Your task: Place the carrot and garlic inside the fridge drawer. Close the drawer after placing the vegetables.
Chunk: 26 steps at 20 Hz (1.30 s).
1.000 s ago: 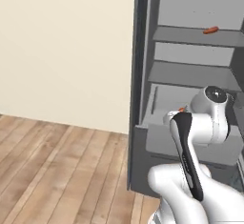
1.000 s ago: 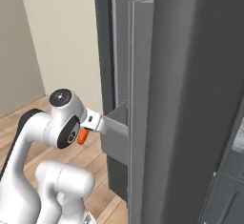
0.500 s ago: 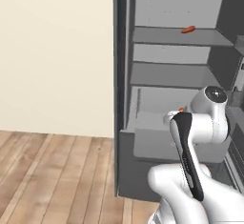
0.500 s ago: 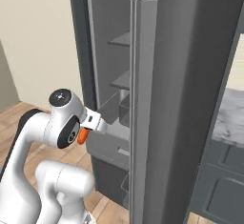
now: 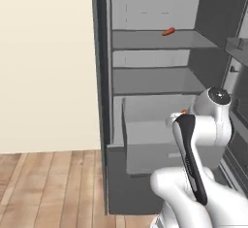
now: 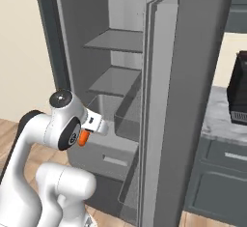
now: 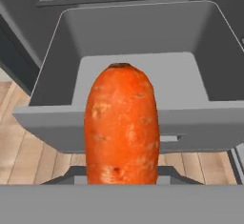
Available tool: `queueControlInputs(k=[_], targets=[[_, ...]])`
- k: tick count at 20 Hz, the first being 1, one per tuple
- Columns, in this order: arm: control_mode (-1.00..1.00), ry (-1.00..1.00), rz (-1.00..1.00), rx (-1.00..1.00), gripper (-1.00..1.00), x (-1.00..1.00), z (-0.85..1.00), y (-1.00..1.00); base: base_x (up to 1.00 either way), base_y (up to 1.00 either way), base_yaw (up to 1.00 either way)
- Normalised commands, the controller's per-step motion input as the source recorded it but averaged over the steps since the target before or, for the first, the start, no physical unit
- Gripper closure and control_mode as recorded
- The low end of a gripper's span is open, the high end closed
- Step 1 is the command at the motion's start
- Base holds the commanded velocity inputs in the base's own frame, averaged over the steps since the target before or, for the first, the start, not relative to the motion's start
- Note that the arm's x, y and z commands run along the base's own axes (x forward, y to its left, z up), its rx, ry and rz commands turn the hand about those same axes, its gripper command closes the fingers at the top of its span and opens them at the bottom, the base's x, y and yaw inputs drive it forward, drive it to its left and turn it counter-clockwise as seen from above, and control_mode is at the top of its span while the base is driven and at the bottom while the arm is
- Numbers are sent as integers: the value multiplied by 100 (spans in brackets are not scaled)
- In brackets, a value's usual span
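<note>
My gripper (image 6: 89, 130) is shut on the carrot (image 7: 121, 123), a bright orange stick that stands large in the middle of the hand view. In the right base view the carrot (image 6: 84, 137) pokes out below the white hand. The fridge drawer (image 7: 138, 32), a light grey bin, is pulled out and open just beyond and below the carrot, and nothing shows on its floor. From the left base view the fridge drawer (image 5: 145, 125) sits under the lower shelf, with my hand in front of its right part. The garlic is out of view.
The fridge stands open, and its door (image 6: 193, 100) swings out on the right close to my arm. A small reddish-orange piece (image 5: 168, 31) lies on the upper shelf. A black appliance (image 6: 239, 91) sits on the counter at right. Wood floor (image 5: 48, 188) spreads to the left.
The whole picture has shifted, so the base has driven round to face the open fridge more squarely. The carrot stays held in my shut gripper.
</note>
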Motion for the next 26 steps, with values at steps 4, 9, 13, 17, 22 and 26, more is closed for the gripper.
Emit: queueControlInputs(k=[4, 9, 13, 17, 22, 26], targets=[[100, 0, 0, 0, 100, 0, 0, 0, 51, 49, -21], [100, 0, 0, 0, 100, 0, 0, 0, 39, 16, -4], [-100, 10, -5, 0, 100, 29, 0, -4, 0, 0, 0], [-100, 30, -7, 0, 100, 96, 0, -2, 0, 0, 0], [-100, 20, 0, 1, 100, 77, -24, -4, 0, 0, 0], [-100, 0, -3, 1, 100, 40, -72, -2, 0, 0, 0]])
